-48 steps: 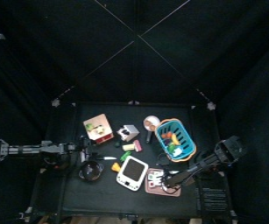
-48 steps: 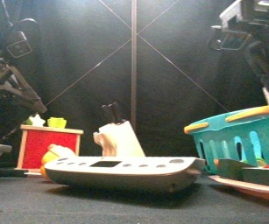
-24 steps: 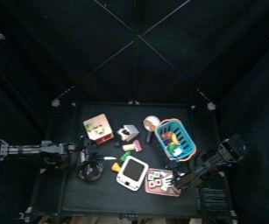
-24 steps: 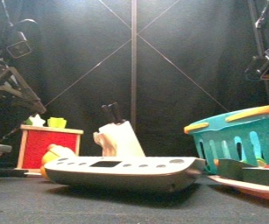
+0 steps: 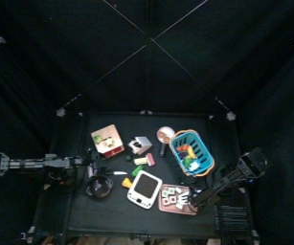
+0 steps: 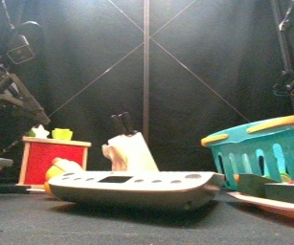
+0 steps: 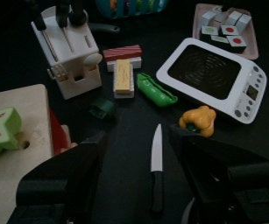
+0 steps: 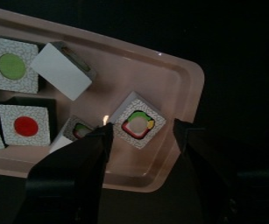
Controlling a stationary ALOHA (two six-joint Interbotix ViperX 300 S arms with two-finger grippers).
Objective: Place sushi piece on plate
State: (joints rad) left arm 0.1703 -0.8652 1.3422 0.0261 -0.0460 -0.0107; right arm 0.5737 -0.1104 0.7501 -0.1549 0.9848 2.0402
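The dusty-pink plate fills the right wrist view and carries several sushi pieces. One sushi piece, white with a green rim and a red and yellow centre, lies on it at an angle near the plate's edge. My right gripper hangs open just above this piece, one jaw on each side, holding nothing. In the top view the plate is at the table's front right with the right gripper at its right edge. In the front view the plate is at the lower right. My left gripper is open and empty above a knife.
A white toy cooktop lies left of the plate. The teal basket stands behind it. A white knife block, a pea pod, an orange piece and a red box are on the left half.
The right arm has come down toward the plate in the front view, where only a small part of it shows now. The left arm has not moved.
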